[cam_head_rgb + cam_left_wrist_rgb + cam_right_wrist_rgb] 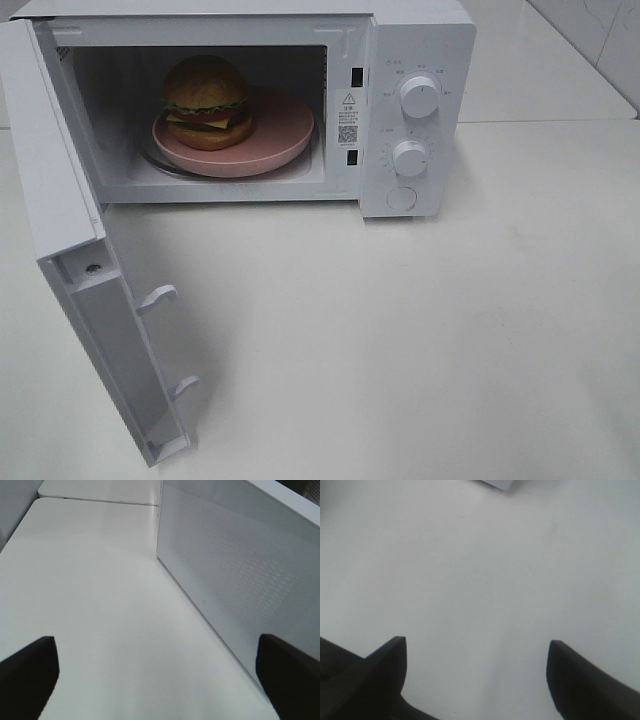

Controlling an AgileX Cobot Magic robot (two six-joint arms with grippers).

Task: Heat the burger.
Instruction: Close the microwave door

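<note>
white table fills the lower half of the high view. microwave stands along the upper edge, its door swung open toward the lower left. inside, at upper left of centre, the pink plate carries the burger on its left part. left gripper is spread wide and empty beside the microwave; right gripper is also wide and empty over the table.

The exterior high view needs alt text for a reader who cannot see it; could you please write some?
A burger sits on a round pink plate inside a white microwave whose door stands wide open at the left. Two white knobs are on its right-hand panel, and it stands on a pale table.
</note>
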